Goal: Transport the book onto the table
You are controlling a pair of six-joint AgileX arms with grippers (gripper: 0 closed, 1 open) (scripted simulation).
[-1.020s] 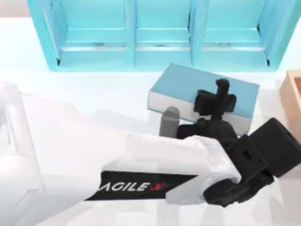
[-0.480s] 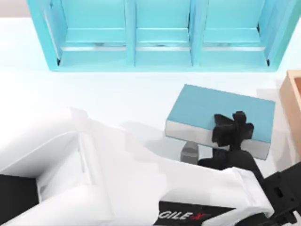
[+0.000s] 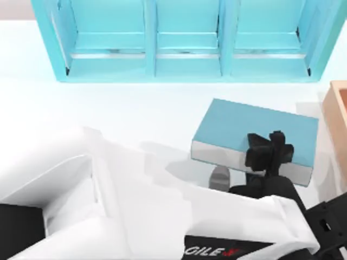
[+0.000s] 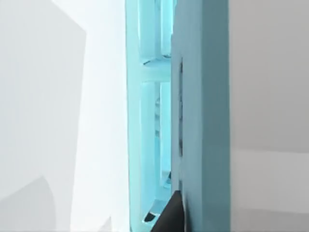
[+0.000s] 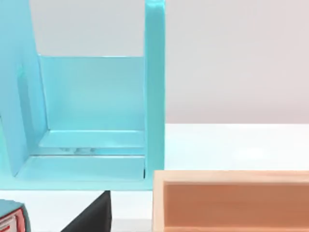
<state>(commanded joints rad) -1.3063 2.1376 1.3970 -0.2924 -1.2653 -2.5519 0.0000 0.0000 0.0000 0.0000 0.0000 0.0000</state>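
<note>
Lower right of the top view: left gripper [image 3: 267, 153] clamped on the book [image 3: 255, 132], fingers closed across its near edge, above the white table [image 3: 135, 111], below the turquoise shelf [image 3: 184, 40], beside the wooden box [image 3: 337, 108].

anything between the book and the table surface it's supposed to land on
Nothing visible blocks it. The left gripper is clamped on the book, over bare white table. The turquoise shelf stands behind the book and the tan wooden box to its right, both clear of it.
</note>
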